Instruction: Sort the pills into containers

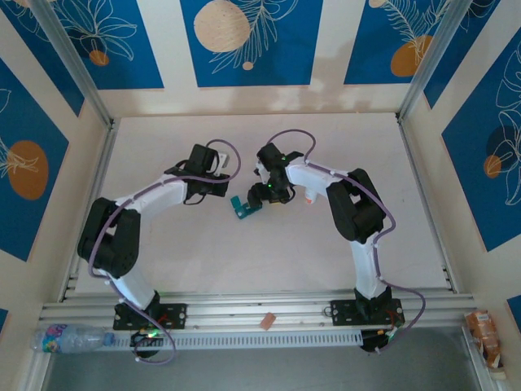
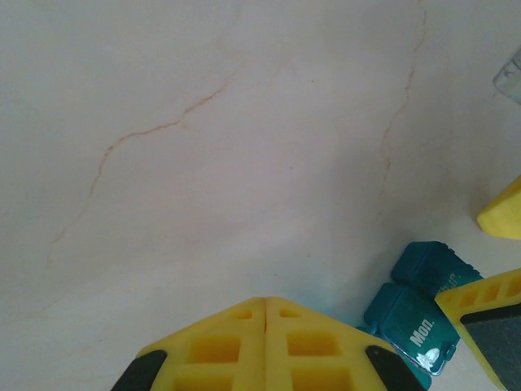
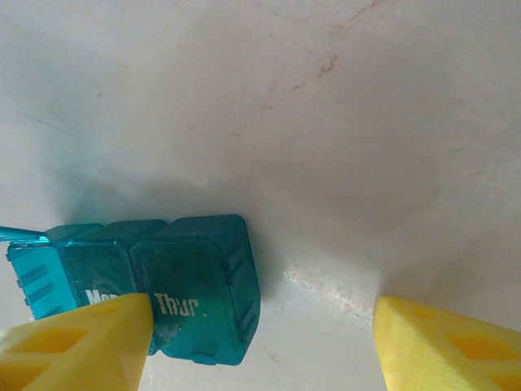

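Pill box [image 3: 155, 285] lies on the table [image 1: 244, 261] between the arms, its end compartment just inside the right gripper [image 3: 260, 342], whose jaws stand spread. Left gripper [image 2: 264, 346] rests pressed together beside it. Centre the right jaws over the box before closing, I judge.

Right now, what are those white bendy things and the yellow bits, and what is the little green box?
The white bendy things are two robot arms bolted to a table, seen from a camera above. The other two pictures come from small cameras on the arms' wrists. The yellow bits are each arm's two fingers. The left gripper has its fingers pressed together and holds nothing. The right gripper has its fingers apart, with one finger at the pill box. That teal box is a strip of compartments lying on the table, with day names such as "Mon." and "Thur" on the lids. A white bottle lies near the right arm.
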